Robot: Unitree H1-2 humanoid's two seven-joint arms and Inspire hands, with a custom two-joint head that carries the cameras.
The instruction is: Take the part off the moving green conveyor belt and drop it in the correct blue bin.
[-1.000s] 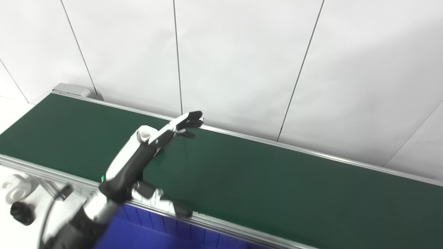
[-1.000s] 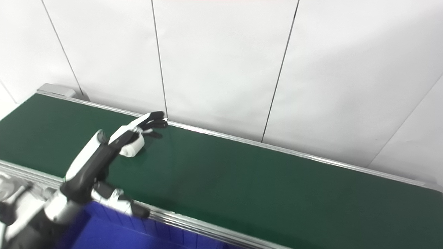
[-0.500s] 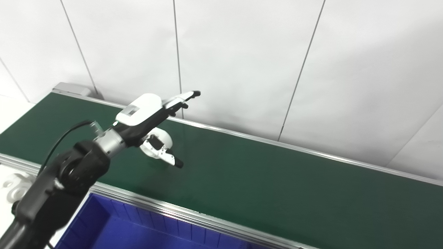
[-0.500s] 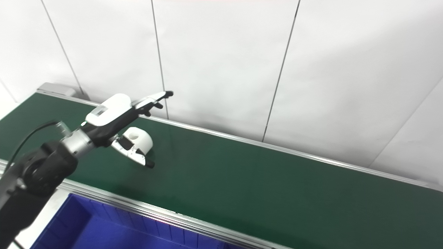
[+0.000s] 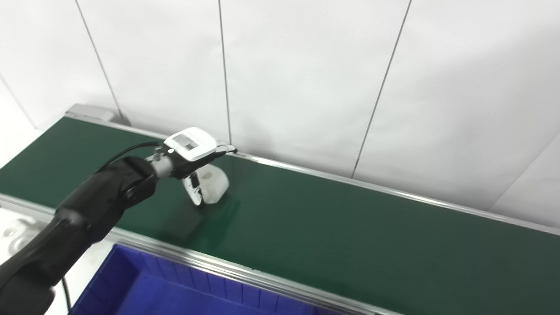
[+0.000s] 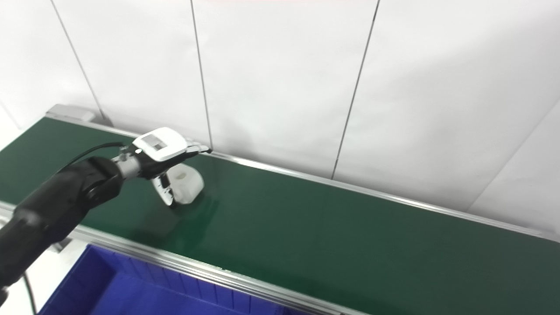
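Observation:
A white cylindrical part (image 5: 215, 187) with a hole in its top lies on the green conveyor belt (image 5: 332, 236), near its far rail. My left hand (image 5: 195, 153) hovers palm down right over the part. Its thumb (image 5: 194, 191) hangs down against the part's near left side, and its fingers (image 5: 225, 150) reach out flat above the part's far side. The hand straddles the part with its fingers still apart, and the part rests on the belt. The same shows in the right eye view, with the hand (image 6: 164, 148) over the part (image 6: 187, 186). My right hand is out of view.
A blue bin (image 5: 175, 291) with ribbed walls stands below the belt's near aluminium rail (image 5: 227, 271) at the bottom left. A white panelled wall (image 5: 306, 78) rises just behind the far rail. Small white and black items (image 5: 13, 227) lie on the floor at far left.
My left hand moved across, turned palm down and came down over the part. The part rode the belt a little to the right.

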